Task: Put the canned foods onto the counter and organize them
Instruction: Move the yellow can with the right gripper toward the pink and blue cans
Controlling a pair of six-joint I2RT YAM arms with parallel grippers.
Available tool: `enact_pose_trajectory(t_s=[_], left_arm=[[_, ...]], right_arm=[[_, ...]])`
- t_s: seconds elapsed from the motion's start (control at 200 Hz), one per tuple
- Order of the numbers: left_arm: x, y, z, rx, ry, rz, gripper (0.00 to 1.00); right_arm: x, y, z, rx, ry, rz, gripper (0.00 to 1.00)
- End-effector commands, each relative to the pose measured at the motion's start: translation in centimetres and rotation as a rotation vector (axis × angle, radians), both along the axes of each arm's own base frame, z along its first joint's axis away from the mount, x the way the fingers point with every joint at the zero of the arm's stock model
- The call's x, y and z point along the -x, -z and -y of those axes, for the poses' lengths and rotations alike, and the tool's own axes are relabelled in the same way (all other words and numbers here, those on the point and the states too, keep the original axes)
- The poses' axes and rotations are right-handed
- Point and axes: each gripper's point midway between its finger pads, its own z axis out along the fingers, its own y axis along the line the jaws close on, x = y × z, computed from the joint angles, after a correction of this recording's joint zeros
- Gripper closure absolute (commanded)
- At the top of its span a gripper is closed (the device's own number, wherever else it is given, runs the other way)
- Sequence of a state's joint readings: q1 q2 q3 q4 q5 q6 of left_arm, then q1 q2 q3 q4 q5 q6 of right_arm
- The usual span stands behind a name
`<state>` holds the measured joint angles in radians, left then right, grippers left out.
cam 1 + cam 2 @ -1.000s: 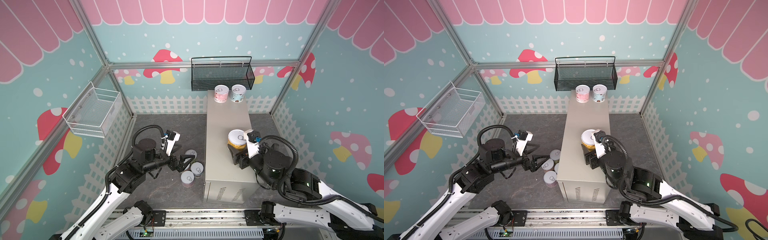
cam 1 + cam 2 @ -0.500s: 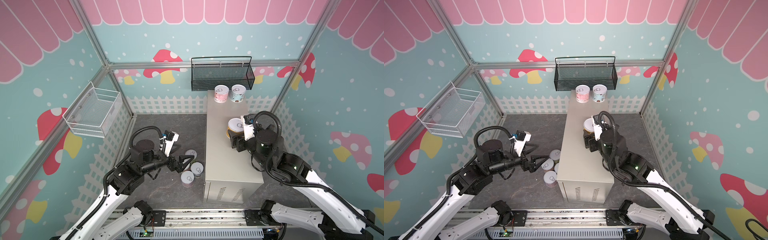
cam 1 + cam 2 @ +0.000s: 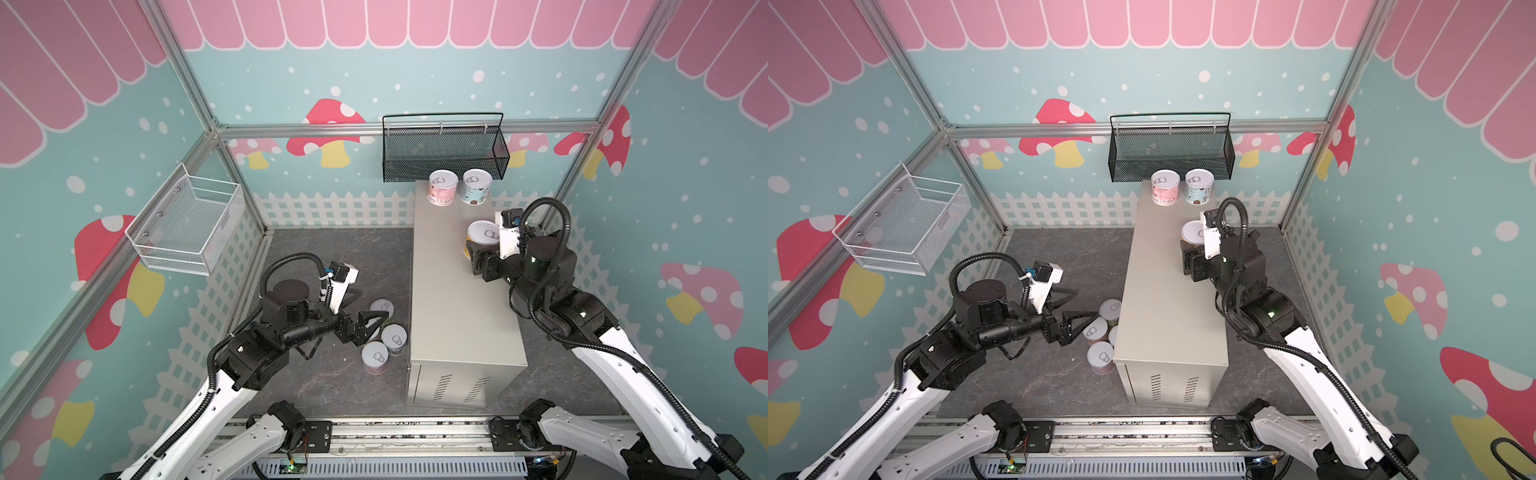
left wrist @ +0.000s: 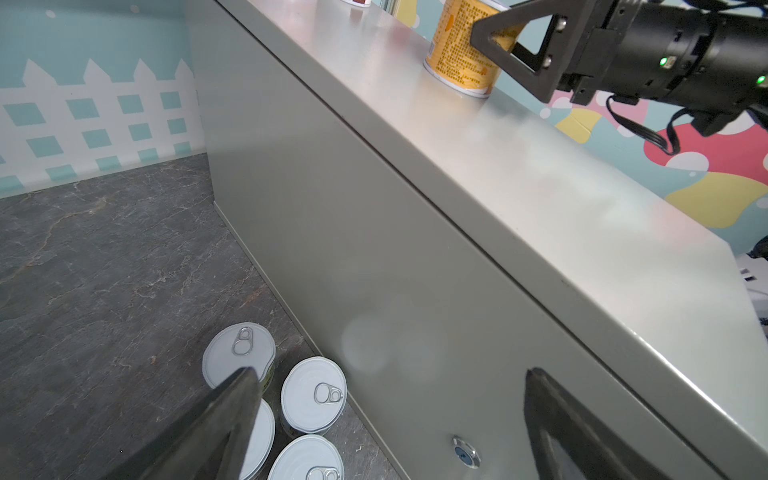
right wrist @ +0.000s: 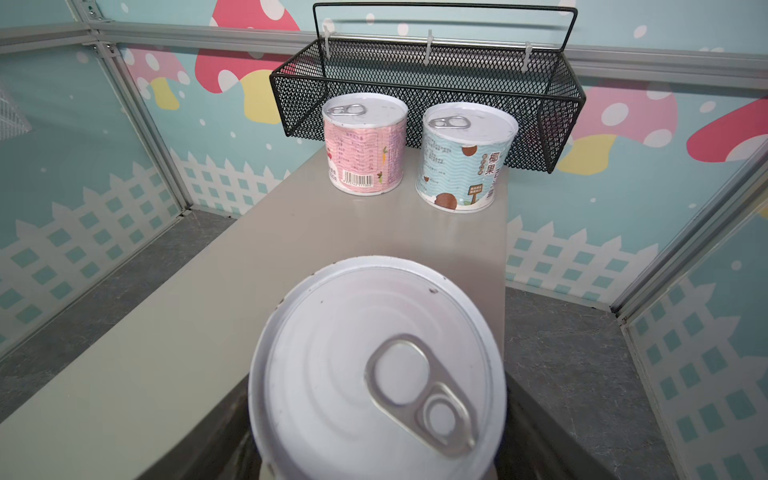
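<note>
Mid-frame on the beige counter (image 3: 453,299), the right gripper (image 3: 478,251) clasps an orange can (image 3: 482,232); the left gripper (image 3: 1088,302) gapes over the dark floor (image 3: 332,249).

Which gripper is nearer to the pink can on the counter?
Right. The right gripper holds the orange can on the counter near the pink can; the left gripper is high above the floor cans.

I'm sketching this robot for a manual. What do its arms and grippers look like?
Left arm and right arm: white lower links, black joints, looping black ribbed cables, white camera mounts at the wrists. Left gripper and right gripper: black triangular open-frame fingers.
</note>
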<state>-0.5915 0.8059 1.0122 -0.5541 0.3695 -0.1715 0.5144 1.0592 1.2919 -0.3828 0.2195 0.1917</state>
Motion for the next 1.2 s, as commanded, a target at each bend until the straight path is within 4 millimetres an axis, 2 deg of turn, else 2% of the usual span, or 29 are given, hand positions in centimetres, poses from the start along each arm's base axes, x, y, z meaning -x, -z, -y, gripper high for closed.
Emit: enact_pose_trajectory(t_s=[0.0,0.34,0.505,0.69,0.846,1.136,1.196], left_arm=[[0.1,-0.3,0.1,0.003,0.012,0.031,0.01],[0.2,-0.3,0.1,0.003,0.011,0.035,0.01],[0.3,-0.3,0.1,0.004,0.017,0.038,0.0],[1.4,-0.6,0.9,0.026,0.094,0.03,0.01],[3.1,-3.2,2.0,0.082,0.197,0.064,0.01],[3.7,-7.4,4.0,0.078,0.306,0.127,0.01],[3.5,-7.7,4.2,0.075,0.311,0.134,0.0]], right_arm=[[-1.6,0.9,-0.4,0.004,-0.053,-0.007,0.21],[-5.8,2.7,0.3,0.025,-0.076,-0.015,0.23],[-6.6,3.3,0.1,0.016,-0.078,-0.021,0.25],[-7.1,4.0,0.3,0.021,-0.065,-0.026,0.25],[-7.0,4.4,0.5,0.025,-0.053,-0.031,0.25],[-7.2,4.9,1.4,0.044,-0.027,-0.036,0.24],[-7.4,5.1,1.3,0.039,-0.037,-0.041,0.24]])
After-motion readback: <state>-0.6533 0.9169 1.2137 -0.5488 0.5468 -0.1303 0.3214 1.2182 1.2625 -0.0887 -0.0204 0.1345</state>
